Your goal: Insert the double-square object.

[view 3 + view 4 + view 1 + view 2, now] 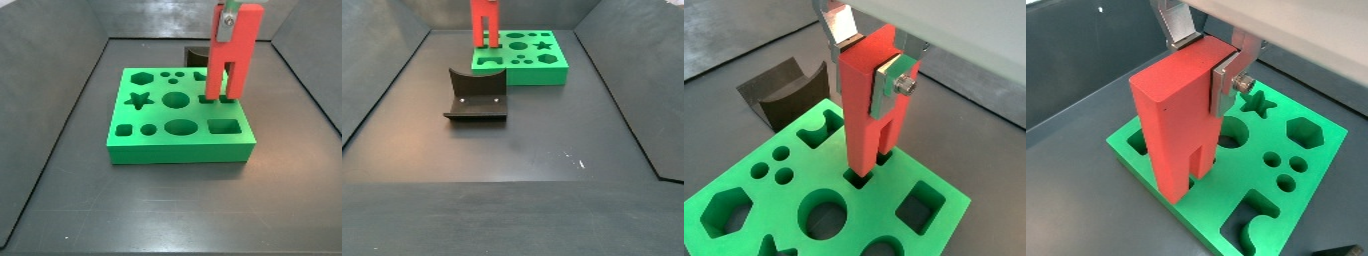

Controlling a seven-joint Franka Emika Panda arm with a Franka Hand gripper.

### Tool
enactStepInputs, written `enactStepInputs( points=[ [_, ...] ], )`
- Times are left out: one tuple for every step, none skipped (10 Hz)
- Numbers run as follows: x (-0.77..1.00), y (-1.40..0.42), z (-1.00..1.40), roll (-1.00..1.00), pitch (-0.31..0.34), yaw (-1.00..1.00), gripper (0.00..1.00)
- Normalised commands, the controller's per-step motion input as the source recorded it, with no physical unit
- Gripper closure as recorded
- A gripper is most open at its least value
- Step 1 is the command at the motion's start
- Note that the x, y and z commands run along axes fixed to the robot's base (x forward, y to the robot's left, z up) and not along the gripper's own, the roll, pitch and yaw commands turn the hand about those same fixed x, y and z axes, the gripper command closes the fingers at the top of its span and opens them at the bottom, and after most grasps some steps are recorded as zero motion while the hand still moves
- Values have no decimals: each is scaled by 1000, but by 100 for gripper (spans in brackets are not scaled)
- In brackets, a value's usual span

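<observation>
The double-square object (869, 105) is a long red bar held upright, slot end down. My gripper (869, 55) is shut on its upper end, silver fingers (898, 82) flat on two opposite faces. The two prongs meet the green board (758, 195) at a pair of square holes (859, 181) near one edge; the tips look just to one side of them. Both side views show the bar (229, 55) (484, 22) standing upright on the board (160, 135) (536, 68), with the gripper (230, 14) at its top. It shows the same in a wrist view (1170, 120), gripper (1204, 55) shut on it.
The board has other shaped holes: star (136, 99), hexagon (140, 76), circle (175, 99), squares (225, 127). The dark fixture (476, 98) stands on the floor beside the board and also shows in a wrist view (780, 88). Grey walls enclose the floor.
</observation>
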Motion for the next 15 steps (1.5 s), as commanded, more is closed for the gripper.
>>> enactStepInputs(
  points=[
    [-97,-83,-246,0,66,0,100],
    [-229,-46,-234,0,63,0,100],
    [-306,-37,-231,0,51,26,100],
    [-351,-14,-206,0,44,63,100],
    [-380,0,-171,0,43,111,100],
    [-354,0,-166,0,11,194,100],
    [-20,20,-214,0,27,89,100],
    [0,0,-206,0,67,0,100],
    [0,0,-189,0,67,0,100],
    [51,0,-197,0,73,0,100],
    [89,0,-194,0,81,-9,100],
    [143,0,-197,0,99,0,100],
    [149,0,-174,0,100,0,100],
    [174,0,-157,0,103,0,100],
    [169,0,-166,0,100,0,100]
  ],
)
